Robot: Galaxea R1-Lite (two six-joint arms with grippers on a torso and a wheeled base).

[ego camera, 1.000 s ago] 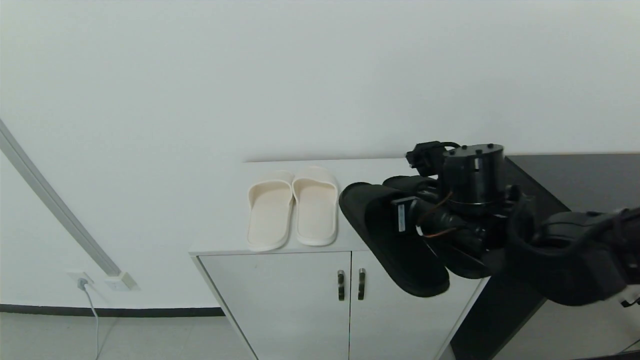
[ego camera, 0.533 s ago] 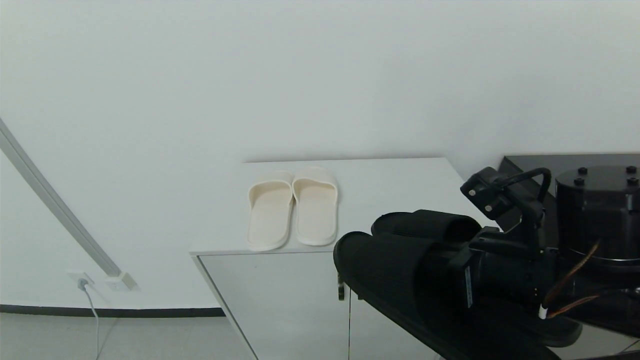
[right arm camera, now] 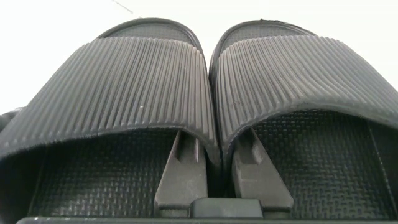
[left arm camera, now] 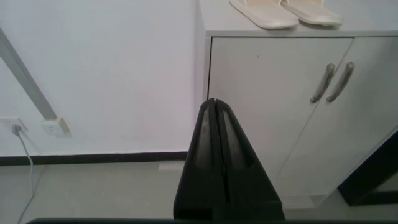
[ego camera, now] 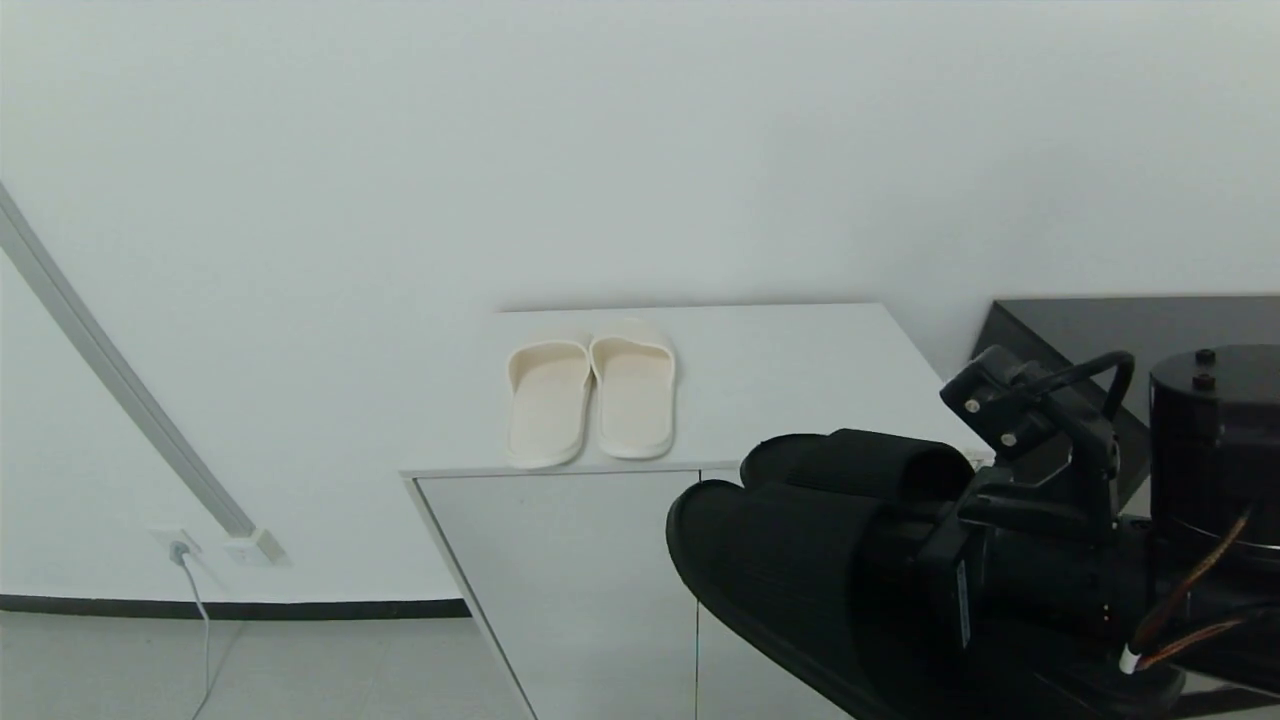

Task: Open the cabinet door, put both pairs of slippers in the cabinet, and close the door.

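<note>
The black slippers (ego camera: 800, 560) were in my right gripper (ego camera: 940, 570), held side by side with their ribbed straps up and their toes pointing away from my wrist. In the right wrist view one finger (right arm camera: 180, 171) sat under each strap, and the two together pinched the inner walls of the pair (right arm camera: 149, 81) between them, so that gripper (right arm camera: 216, 163) was clamped on both slippers at once. I held them in the air before the right-hand part of the cabinet (ego camera: 580, 580), off its top.

The cream slippers (ego camera: 592, 398) lay on the cabinet's white top, side by side and touching, at the front edge towards the left end. The two doors (left arm camera: 267, 112) below them were both closed, their metal handles (left arm camera: 333, 81) standing close together at the middle seam.

My left gripper (left arm camera: 212, 109) hung low in front of the cabinet's left corner, its fingers pressed flat together with nothing between them.

To the left, a grey conduit (ego camera: 110, 370) ran slantwise down the white wall to a socket (ego camera: 180, 548), from which a cable (ego camera: 203, 610) dropped to the floor. A black table (ego camera: 1100, 325) stood beside the cabinet on its right.
</note>
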